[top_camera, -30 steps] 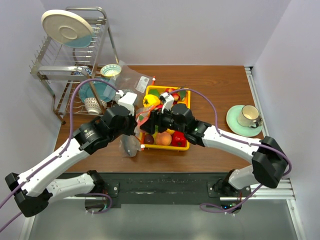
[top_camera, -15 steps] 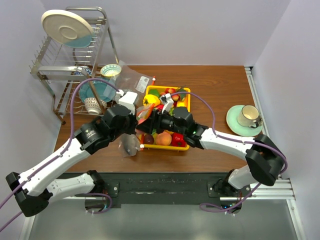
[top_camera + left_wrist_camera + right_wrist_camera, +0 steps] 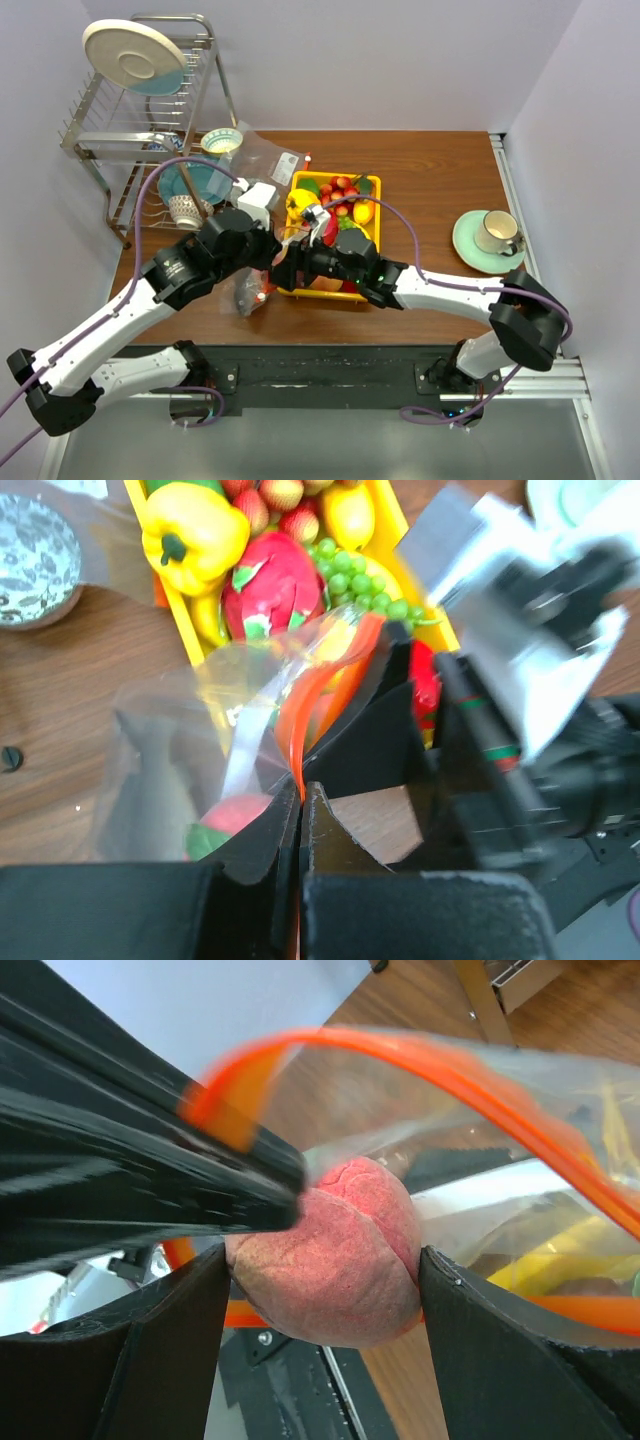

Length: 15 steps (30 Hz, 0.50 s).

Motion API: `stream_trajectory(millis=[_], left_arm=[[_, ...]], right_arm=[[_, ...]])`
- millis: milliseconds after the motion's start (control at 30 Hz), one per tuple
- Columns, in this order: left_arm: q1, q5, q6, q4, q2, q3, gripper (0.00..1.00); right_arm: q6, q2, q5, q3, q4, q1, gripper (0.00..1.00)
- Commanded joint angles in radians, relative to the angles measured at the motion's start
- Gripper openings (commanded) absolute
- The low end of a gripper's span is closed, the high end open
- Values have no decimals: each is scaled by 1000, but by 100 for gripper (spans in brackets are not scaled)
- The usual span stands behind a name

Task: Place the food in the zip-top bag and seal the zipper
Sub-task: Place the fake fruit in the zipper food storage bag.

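Right wrist view: loading step. The right gripper [image 3: 325,1295], spread wide, holds a peach [image 3: 330,1245] at the mouth of the bag [image 3: 180,740], just left of the tray [image 3: 297,183]. The left gripper [image 3: 300,815], fully closed, pinches the zipper [image 3: 325,675], lifting the mouth open. The mouth faces the tray, and the bag's long axis slants down and away from it. Next move, probably: push the peach inside, then release.

Orange-red zipper [image 3: 330,1038], pink-red peach [image 3: 330,1260], yellow pepper [image 3: 195,530]
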Motion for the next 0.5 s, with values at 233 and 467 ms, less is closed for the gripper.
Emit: stream_trajectory(millis=[233, 467], left_arm=[[-3, 19, -38, 20, -1, 94, 0], [-1, 32, -78, 48, 15, 65, 0]], right_arm=[[-56, -17, 209, -8, 11, 4, 67], [-10, -46, 363, 47, -66, 4, 68]])
